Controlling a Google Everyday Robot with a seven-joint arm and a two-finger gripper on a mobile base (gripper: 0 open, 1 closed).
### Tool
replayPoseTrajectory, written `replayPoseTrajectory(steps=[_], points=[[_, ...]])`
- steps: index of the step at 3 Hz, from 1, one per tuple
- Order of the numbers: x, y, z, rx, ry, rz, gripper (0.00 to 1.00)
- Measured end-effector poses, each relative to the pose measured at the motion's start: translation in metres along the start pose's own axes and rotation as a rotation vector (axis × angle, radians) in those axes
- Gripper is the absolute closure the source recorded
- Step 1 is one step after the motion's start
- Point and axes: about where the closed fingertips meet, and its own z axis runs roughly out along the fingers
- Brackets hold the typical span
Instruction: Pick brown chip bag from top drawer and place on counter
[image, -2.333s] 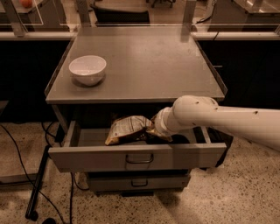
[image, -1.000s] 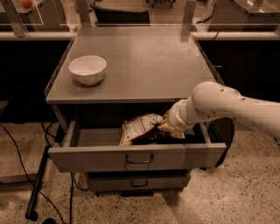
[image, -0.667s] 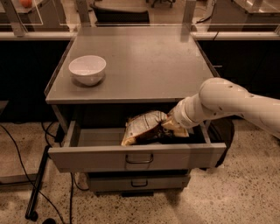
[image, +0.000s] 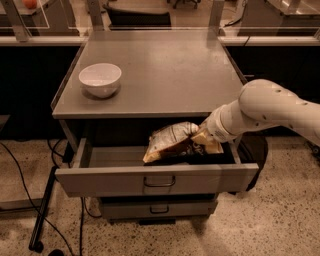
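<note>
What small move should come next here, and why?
Probably lift the bag forward and up. The gripper is at one end of it, and the bag tilts over the open drawer, below the front edge of the counter, which it must clear.

- A white bowl (image: 100, 79) is sitting upright on the worktop (image: 165, 70), near its front left corner.
- A narrower lower drawer (image: 157, 207) is sitting closed under the cabinet, its small handle facing forward.
- Black cables (image: 17, 162) are trailing over the speckled floor (image: 280, 225) at the left.
- A dark pole (image: 44, 207) is leaning beside the cabinet's left side.
- An orange round object (image: 30, 4) is showing at the far top left.
- The gripper (image: 206, 141) is clamping the brown chip bag (image: 170, 142) up and right of the lower drawer.
</note>
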Motion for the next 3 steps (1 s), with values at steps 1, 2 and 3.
replayPoseTrajectory(steps=[1,2,3], points=[[-0.002,0.001,-0.019,0.007,0.002,0.028,1.00],[-0.004,0.007,-0.035,0.008,-0.002,0.052,1.00],[-0.006,0.015,-0.051,0.005,0.001,0.071,1.00]])
